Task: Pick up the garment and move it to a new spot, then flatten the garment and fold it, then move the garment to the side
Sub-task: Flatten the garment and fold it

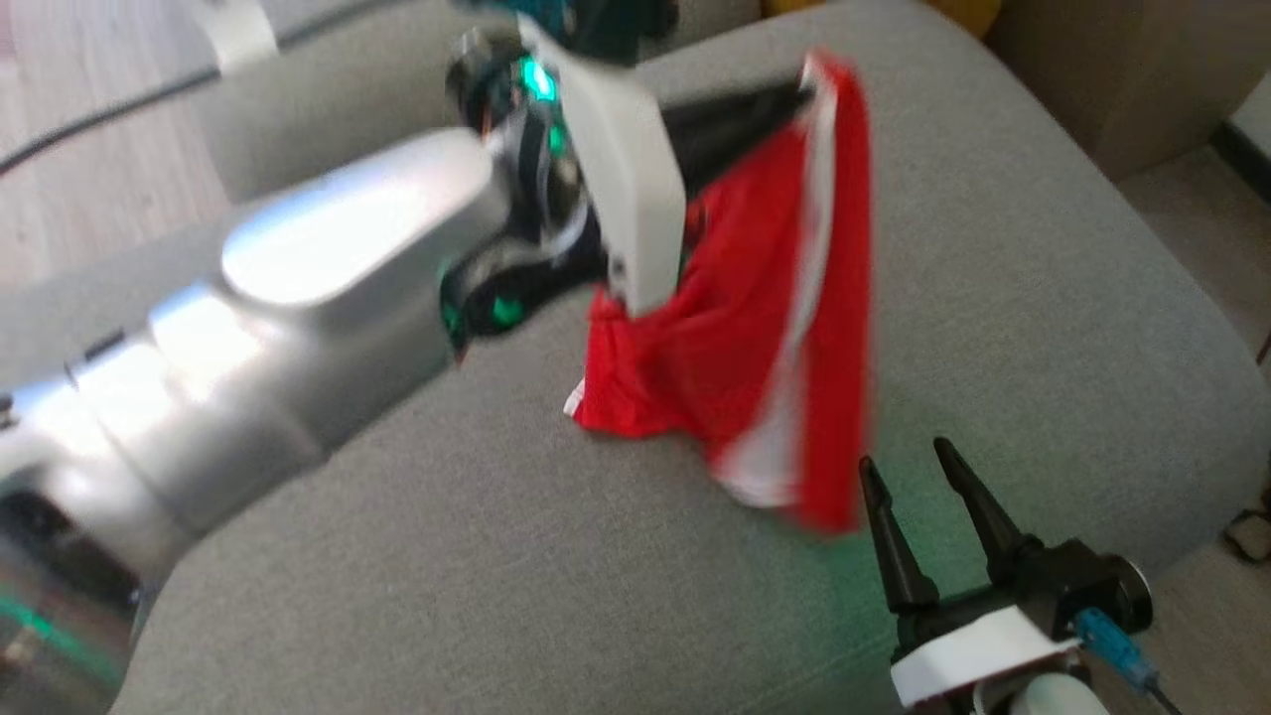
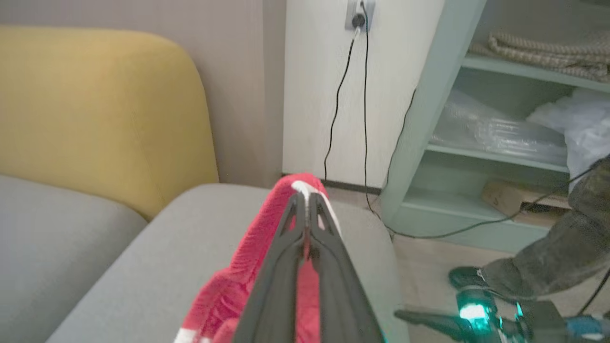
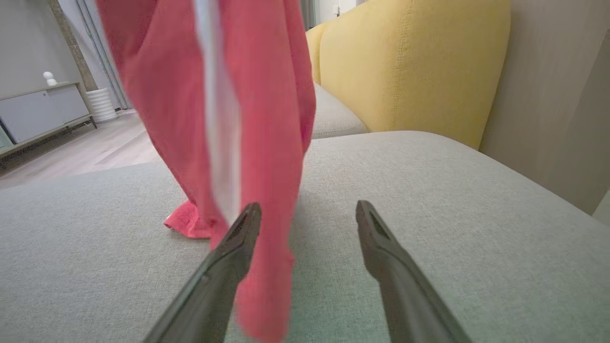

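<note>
One garment (image 1: 745, 328) edge is pinched by the left gripper (image 2: 305, 197); it hangs seemingly vertical, just left of the wide-jawed right gripper (image 1: 902, 455).

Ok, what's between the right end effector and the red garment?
Nothing: in the head view only bare grey cushion separates the right end effector from the garment, which hangs from the left end effector.

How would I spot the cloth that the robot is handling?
Look at the wide grey sofa seat beside the yellow backrest. Above it the garment hangs from the shut left gripper, its lower end touching the seat. It is the one bright red thing there, with a white stripe down its length.
</note>
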